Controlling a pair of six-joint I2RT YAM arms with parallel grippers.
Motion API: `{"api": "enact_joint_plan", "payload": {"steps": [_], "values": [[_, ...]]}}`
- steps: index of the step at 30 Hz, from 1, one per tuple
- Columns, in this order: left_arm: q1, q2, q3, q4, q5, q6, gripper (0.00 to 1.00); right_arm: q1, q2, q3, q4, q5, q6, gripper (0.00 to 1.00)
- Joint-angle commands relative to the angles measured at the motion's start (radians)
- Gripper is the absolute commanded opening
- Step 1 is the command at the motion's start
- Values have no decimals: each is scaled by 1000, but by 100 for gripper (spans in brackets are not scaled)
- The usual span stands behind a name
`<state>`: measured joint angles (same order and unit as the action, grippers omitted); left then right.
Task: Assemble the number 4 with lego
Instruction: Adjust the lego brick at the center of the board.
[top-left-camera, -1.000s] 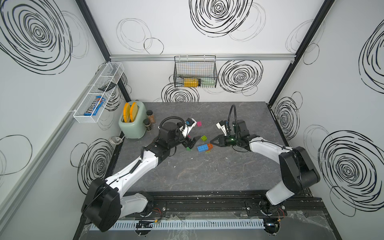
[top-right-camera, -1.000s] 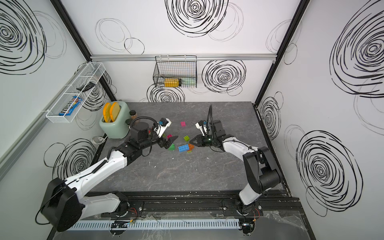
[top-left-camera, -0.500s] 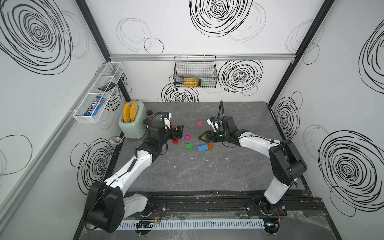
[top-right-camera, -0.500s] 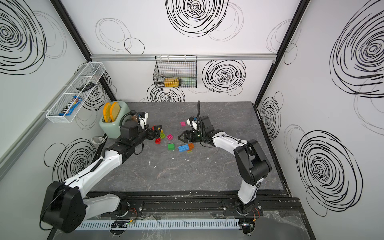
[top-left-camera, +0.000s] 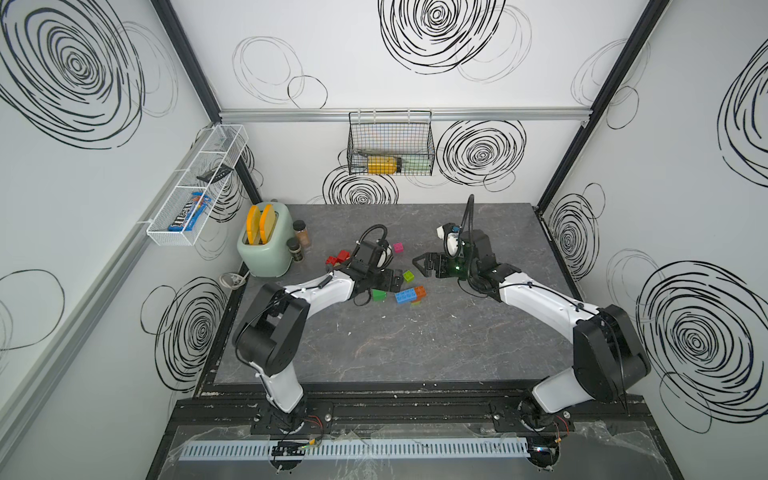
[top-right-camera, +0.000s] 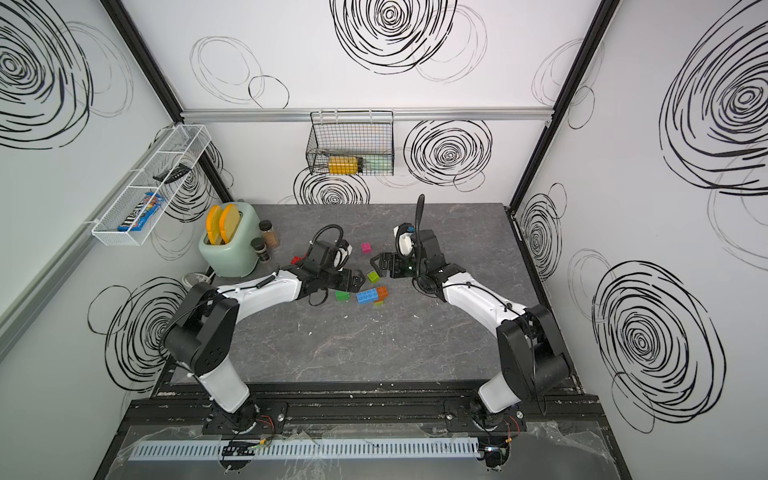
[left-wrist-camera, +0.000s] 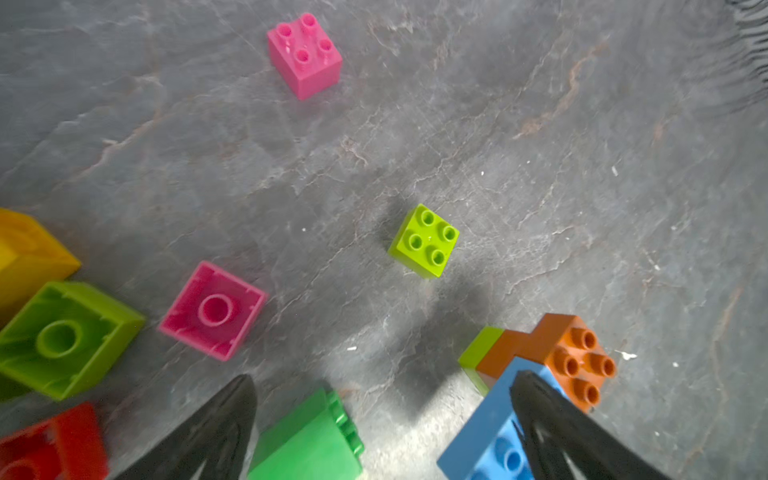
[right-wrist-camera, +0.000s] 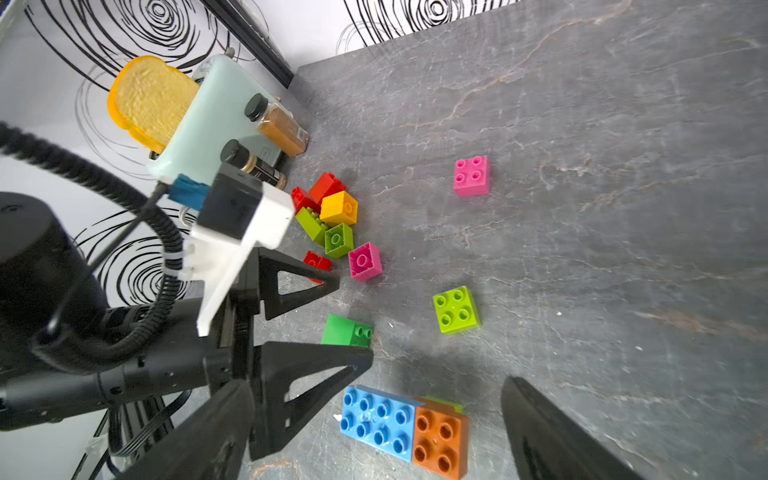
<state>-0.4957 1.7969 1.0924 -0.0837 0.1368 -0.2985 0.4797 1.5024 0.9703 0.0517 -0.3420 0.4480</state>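
The table (top-left-camera: 415, 353) carries a toaster (top-left-camera: 266, 245) at its far left corner. The left gripper (left-wrist-camera: 384, 380) and right gripper (top-left-camera: 422, 264) face each other mid-table, jaws wide on both, holding nothing. The lego (top-right-camera: 365, 296) lies between and around them: a blue brick (top-left-camera: 403, 296) joined to an orange brick (top-left-camera: 420, 291), a green brick (top-left-camera: 378, 295), lime brick (top-left-camera: 408, 275) and pink brick (top-left-camera: 398, 247) singly, a heap (right-wrist-camera: 332, 208) near the toaster.

Bright, even light casts soft shadows on the table (left-wrist-camera: 540, 166); wrist views blur and warp toward their edges.
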Motion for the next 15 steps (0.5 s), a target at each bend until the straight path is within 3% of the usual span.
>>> {"api": "enact_joint_plan", "payload": {"steps": [1,7,15], "values": [[0,49,50,-35,-38,27,97,-12,-45,-32,-7,38,-15,97],[2,65,19,-25,-40,27,94,-26,-64,-54,-11,37,-26,97],[28,-12,-106,40,30,15,86,-30,-39,-39,-9,21,-28,98]]}}
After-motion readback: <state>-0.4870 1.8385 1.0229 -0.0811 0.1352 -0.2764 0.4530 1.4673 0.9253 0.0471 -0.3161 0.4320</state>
